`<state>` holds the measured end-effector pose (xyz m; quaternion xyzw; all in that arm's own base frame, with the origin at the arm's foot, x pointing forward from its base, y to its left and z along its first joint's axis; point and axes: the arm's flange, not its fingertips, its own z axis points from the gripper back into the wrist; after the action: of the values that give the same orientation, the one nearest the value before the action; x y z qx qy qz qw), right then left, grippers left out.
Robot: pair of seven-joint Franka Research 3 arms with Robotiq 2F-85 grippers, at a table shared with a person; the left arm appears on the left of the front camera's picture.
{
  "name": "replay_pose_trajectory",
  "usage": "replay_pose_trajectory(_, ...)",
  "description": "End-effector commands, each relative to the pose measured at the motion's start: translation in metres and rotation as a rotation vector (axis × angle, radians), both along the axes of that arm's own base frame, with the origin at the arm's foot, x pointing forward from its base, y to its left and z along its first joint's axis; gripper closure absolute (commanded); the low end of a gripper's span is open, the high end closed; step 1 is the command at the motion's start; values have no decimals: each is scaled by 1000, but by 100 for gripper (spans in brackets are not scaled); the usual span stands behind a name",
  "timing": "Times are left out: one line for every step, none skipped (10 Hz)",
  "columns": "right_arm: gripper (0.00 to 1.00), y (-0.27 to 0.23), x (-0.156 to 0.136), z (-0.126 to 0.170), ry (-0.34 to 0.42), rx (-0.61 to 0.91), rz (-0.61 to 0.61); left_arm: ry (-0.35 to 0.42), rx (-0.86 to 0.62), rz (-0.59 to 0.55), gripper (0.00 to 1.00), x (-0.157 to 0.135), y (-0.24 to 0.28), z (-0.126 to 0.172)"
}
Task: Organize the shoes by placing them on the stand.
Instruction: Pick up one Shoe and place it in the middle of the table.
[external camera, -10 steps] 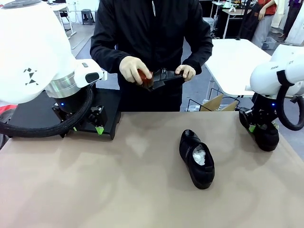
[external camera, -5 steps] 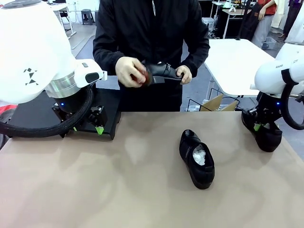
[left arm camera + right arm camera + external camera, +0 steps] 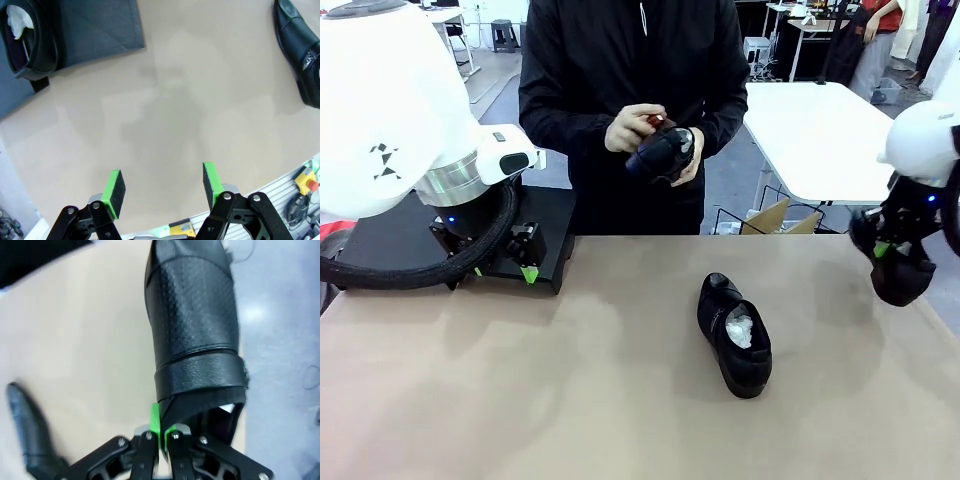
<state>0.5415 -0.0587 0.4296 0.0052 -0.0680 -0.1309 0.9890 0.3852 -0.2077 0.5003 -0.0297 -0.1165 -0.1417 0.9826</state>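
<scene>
Lifted since a second ago: the gripped shoe, then down on the desk, now up off it and carried toward the right edge of the front view. Hangs there just below the right gripper, at the desk's right border. Pinched by the thin leather rim at the heel, with the green pads pressed fully together on it. In the right wrist view, stretches straight away from the fingertips, toe farthest off, with a scrap of white paper just inside the opening.

Also raised and turned since then: the carried shoe, now at chest height across the desk, with one hand on top and the other hand underneath.

Left gripper wide apart and holding nothing, with bare desk between its pads. In the front view, hovers high by the front edge of the stand. Racked shoe lying on the stand, white paper inside, up in the far corner of the left wrist view and well apart from that gripper.

Middle shoe flat on the desk right of centre, toe away from the camera, paper showing in the opening. Lies between the two grippers, well apart from both and touching neither.
</scene>
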Motion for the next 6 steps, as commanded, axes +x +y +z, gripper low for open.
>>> replay_pose_trajectory(100, 24, -60, 56, -95, -56, -125, -12, -2, 4, 19, 0, 0, 0)
replay_pose_trajectory(100, 39, -88, 71, -180, -105, -118, -12, -2, 4, 19, 0, 0, 0)
replay_pose_trajectory(100, 57, -116, 77, -196, -108, -82, -12, -2, 4, 19, 0, 0, 0)
replay_pose_trajectory(100, 64, -140, 76, -234, -190, -11, -12, -2, 4, 19, 0, 0, 0)
replay_pose_trajectory(100, 35, -85, 80, -154, -60, -83, -12, -2, 4, 19, 0, 0, 0)
replay_pose_trajectory(100, 35, -85, 80, -154, -60, -83, -12, -2, 4, 19, 0, 0, 0)
